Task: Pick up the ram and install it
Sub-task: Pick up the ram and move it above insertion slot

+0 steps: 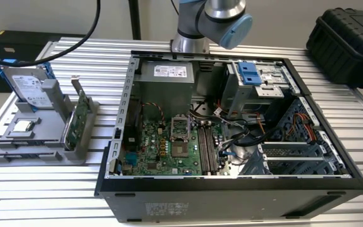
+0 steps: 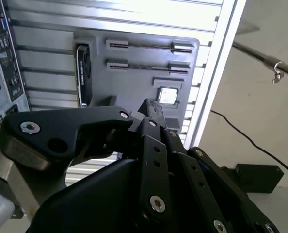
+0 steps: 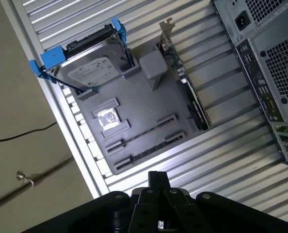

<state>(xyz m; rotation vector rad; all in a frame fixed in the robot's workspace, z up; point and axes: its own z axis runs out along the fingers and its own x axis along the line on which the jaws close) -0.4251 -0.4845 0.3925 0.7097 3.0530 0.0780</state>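
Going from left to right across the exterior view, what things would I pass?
In order: silver hard drive with blue rails → green circuit card with a metal bracket → open black computer case → black ribbed plastic carry case.

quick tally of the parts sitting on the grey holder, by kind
silver drive with blue rails: 1
green card with metal bracket: 1
processor chip: 1
memory stick: 2
total: 5
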